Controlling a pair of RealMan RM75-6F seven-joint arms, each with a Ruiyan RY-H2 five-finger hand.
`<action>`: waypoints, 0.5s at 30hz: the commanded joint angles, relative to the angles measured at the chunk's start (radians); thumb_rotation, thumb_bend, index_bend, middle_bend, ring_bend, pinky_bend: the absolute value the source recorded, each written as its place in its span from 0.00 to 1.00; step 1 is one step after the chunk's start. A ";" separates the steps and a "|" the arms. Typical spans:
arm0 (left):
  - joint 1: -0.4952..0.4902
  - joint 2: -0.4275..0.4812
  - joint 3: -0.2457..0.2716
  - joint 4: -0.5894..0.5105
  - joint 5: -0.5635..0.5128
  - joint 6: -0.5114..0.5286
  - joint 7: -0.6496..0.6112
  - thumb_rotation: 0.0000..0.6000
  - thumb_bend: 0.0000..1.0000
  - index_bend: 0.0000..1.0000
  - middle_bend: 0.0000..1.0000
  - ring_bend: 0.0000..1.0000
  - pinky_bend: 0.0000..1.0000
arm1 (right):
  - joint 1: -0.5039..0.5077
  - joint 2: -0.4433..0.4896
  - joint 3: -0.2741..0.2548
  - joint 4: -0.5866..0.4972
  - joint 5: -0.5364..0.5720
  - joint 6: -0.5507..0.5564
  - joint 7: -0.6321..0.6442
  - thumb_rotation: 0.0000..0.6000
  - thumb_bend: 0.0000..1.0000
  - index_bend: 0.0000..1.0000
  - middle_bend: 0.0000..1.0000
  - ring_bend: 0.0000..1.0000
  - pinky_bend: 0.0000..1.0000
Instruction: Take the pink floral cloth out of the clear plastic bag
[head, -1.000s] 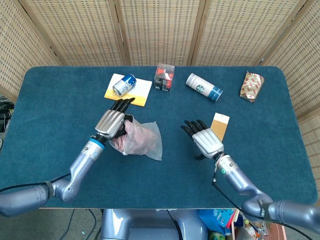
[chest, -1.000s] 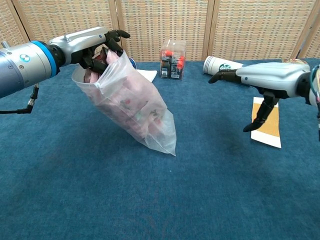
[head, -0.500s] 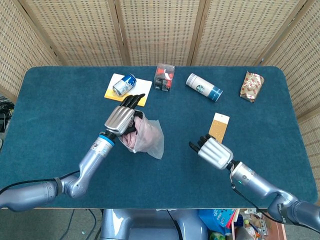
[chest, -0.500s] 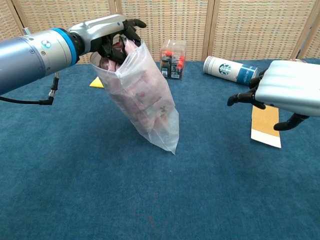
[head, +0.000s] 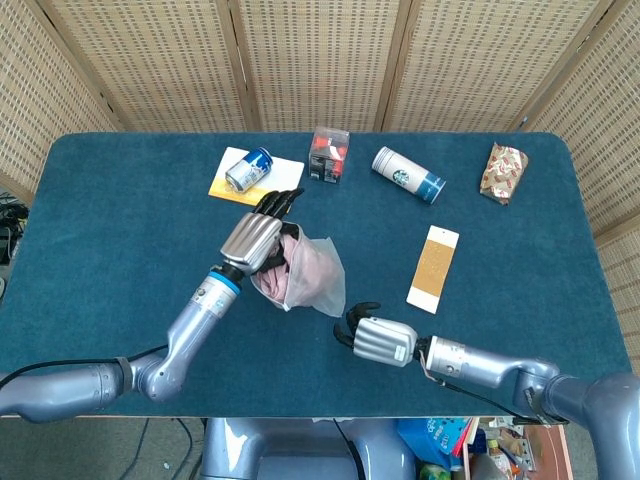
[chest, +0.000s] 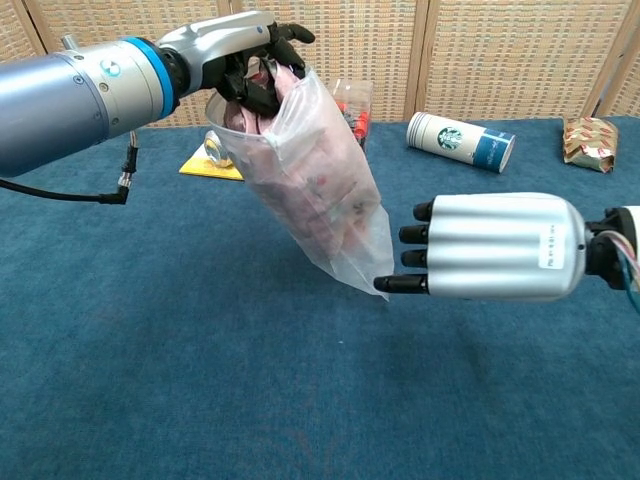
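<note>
The clear plastic bag (head: 318, 285) (chest: 335, 200) hangs tilted above the blue table, its mouth up and to the left. Inside it lies the crumpled pink floral cloth (head: 292, 272) (chest: 300, 165). My left hand (head: 255, 236) (chest: 245, 55) grips the bag's mouth, its fingers curled over the rim and partly inside. Low at the front, my right hand (head: 377, 340) (chest: 495, 247) has its back to the chest camera and its fingers pointing left. Its fingertips (chest: 390, 284) reach the bag's lower corner; I cannot tell whether they touch it.
Along the back lie a blue can (head: 248, 168) on a yellow and white sheet (head: 280, 180), a clear box (head: 328, 152) of red items, a toppled paper cup (head: 408, 174) and a snack packet (head: 504, 171). A tan card (head: 433, 268) lies right of the bag.
My left hand has lifted the bag and carried it to the right. My right hand has swung down from beside the tan card to the bag's lower corner.
</note>
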 joint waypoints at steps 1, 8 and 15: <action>-0.007 0.002 -0.004 -0.021 -0.015 0.008 0.014 1.00 0.66 0.73 0.00 0.00 0.00 | 0.038 -0.032 0.025 -0.006 -0.009 -0.062 -0.052 1.00 0.00 0.25 0.61 0.50 0.64; -0.016 0.012 -0.001 -0.066 -0.045 0.024 0.036 1.00 0.66 0.73 0.00 0.00 0.00 | 0.070 -0.083 0.085 -0.016 0.053 -0.195 -0.140 1.00 0.00 0.25 0.62 0.51 0.64; -0.011 0.022 0.015 -0.087 -0.045 0.021 0.013 1.00 0.66 0.73 0.00 0.00 0.00 | 0.052 -0.113 0.115 0.002 0.114 -0.237 -0.198 1.00 0.00 0.25 0.62 0.52 0.64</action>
